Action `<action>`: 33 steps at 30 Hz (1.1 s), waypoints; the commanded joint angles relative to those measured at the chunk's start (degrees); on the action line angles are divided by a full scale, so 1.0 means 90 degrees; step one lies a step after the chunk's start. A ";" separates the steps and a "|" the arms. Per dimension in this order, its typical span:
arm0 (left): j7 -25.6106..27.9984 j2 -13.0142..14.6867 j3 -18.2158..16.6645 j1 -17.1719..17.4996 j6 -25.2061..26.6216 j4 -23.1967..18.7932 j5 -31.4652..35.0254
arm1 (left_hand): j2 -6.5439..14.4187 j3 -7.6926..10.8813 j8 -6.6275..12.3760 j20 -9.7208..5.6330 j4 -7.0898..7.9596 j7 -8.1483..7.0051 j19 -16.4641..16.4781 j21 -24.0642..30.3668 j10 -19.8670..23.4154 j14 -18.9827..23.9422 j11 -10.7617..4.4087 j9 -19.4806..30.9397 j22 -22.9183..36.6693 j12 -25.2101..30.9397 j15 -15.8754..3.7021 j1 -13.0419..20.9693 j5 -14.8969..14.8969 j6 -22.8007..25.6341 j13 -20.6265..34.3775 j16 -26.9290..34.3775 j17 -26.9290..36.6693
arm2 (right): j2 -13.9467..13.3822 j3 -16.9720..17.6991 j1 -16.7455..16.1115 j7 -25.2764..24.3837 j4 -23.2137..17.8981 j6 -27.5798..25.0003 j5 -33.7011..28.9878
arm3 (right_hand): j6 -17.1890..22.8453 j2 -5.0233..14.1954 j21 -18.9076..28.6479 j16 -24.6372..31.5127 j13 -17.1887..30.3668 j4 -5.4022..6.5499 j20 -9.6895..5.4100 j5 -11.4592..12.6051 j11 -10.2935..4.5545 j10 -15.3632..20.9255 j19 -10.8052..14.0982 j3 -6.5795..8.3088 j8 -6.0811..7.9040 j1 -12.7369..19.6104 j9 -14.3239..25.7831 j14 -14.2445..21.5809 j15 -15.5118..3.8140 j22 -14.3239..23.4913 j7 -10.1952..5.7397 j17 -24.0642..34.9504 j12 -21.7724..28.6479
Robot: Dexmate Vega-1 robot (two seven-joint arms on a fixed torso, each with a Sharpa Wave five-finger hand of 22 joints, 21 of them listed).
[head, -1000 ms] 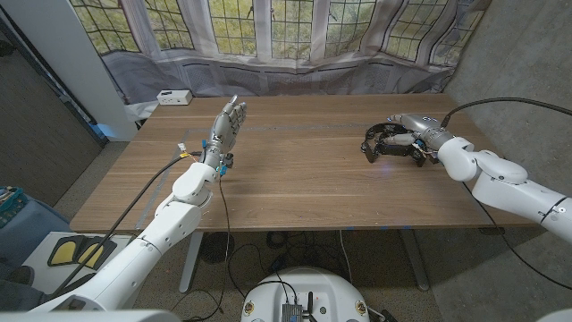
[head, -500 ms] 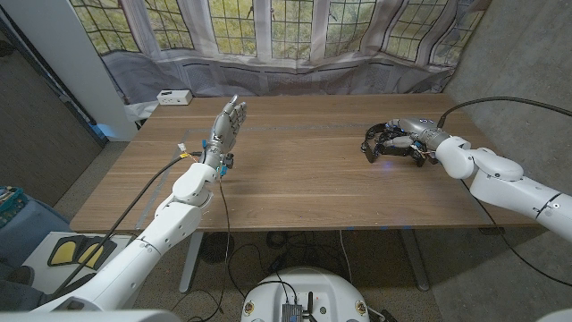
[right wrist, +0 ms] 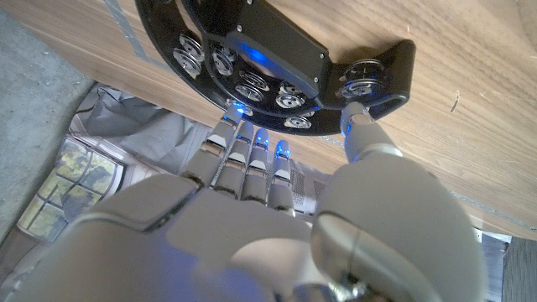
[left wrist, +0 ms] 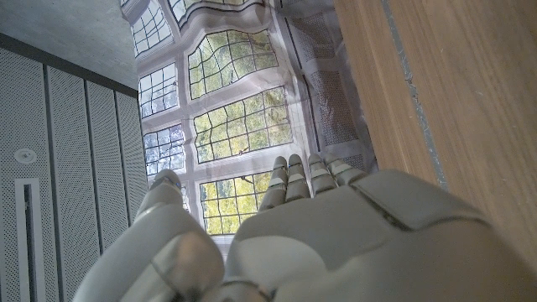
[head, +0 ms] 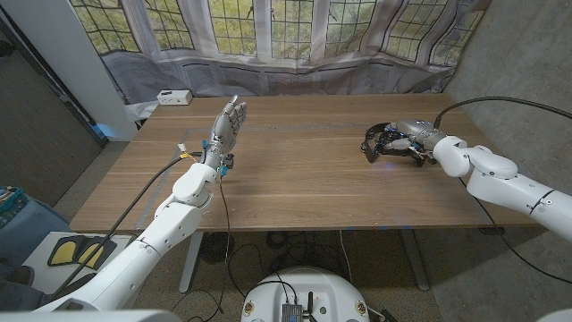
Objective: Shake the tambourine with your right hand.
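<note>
While no writing reads, right robot hand (head: 413, 134) fingertips touching black tambourine (head: 384, 143), grip unclear, left robot hand (head: 228, 122) spread, empty

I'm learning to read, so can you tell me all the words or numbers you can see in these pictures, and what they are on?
There are no words or numbers that can be read here.
The black tambourine shows metal jingles and blue glints, no letters.
The small white box at the table's far corner is too small to tell if it bears any print.
The right hand and left hand show no labels.
</note>
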 commanded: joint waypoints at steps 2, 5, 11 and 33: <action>0.0021 -0.0012 -0.0005 0.0009 0.0006 0.0008 0.0003 | 0.0024 0.0033 -0.0002 0.0024 -0.0039 -0.0028 -0.0035 0.0007 0.0023 -0.0001 -0.0021 0.0016 0.0033 -0.0005 -0.0031 0.0025 -0.0015 0.0055 0.0015 0.0000 0.0035 | 0.0142 -0.0219 0.0238 0.0187 0.0272 0.0023 -0.0165 | 0.0094 0.0011 0.0045 0.0033 0.0038 0.0013 0.0011 0.0018 0.0015 0.0017 0.0129 0.0031 0.0002 0.0082 0.0012 0.0079 -0.0033 0.0011 0.0054 0.0025 -0.0010; 0.0013 -0.0016 -0.0006 0.0011 -0.0009 0.0013 0.0000 | 0.0025 0.0034 -0.0004 0.0022 -0.0040 -0.0023 -0.0034 0.0007 0.0024 0.0001 -0.0022 0.0016 0.0033 -0.0005 -0.0030 0.0025 -0.0015 0.0053 0.0015 0.0000 0.0035 | 0.0163 -0.0281 0.0286 0.0226 0.0335 0.0031 -0.0232 | 0.0115 0.0008 0.0054 0.0040 0.0038 0.0019 0.0010 0.0014 0.0015 0.0033 0.0171 0.0026 0.0003 0.0088 0.0012 0.0098 -0.0047 0.0012 0.0065 0.0030 -0.0007; 0.0031 -0.0017 -0.0006 0.0026 -0.0017 0.0000 0.0017 | 0.0028 0.0035 -0.0004 0.0021 -0.0042 -0.0021 -0.0030 0.0010 0.0024 -0.0001 -0.0021 0.0016 0.0033 -0.0007 -0.0026 0.0026 -0.0015 0.0056 0.0015 -0.0002 0.0035 | 0.0193 -0.0354 0.0364 0.0312 0.0442 0.0044 -0.0288 | 0.0163 0.0022 0.0074 0.0043 0.0039 0.0019 0.0001 0.0011 0.0054 0.0061 0.0281 0.0032 0.0001 0.0138 0.0012 0.0117 -0.0023 0.0013 0.0137 0.0036 -0.0006; 0.0126 -0.0071 0.0010 0.0095 -0.0021 -0.0084 0.0030 | 0.0034 0.0035 -0.0006 0.0024 -0.0049 -0.0020 -0.0037 0.0008 0.0029 0.0004 -0.0022 0.0016 0.0033 -0.0009 -0.0023 0.0025 -0.0016 0.0061 0.0016 -0.0002 0.0035 | 0.0317 -0.0575 0.0657 0.0466 0.0922 0.0247 -0.0402 | 0.0598 0.0110 0.0110 0.0069 0.0039 -0.0087 -0.0057 0.0021 -0.0045 0.0488 0.0882 0.0285 0.0021 0.0983 0.0014 0.0448 -0.0165 0.0000 0.0066 -0.0001 0.0095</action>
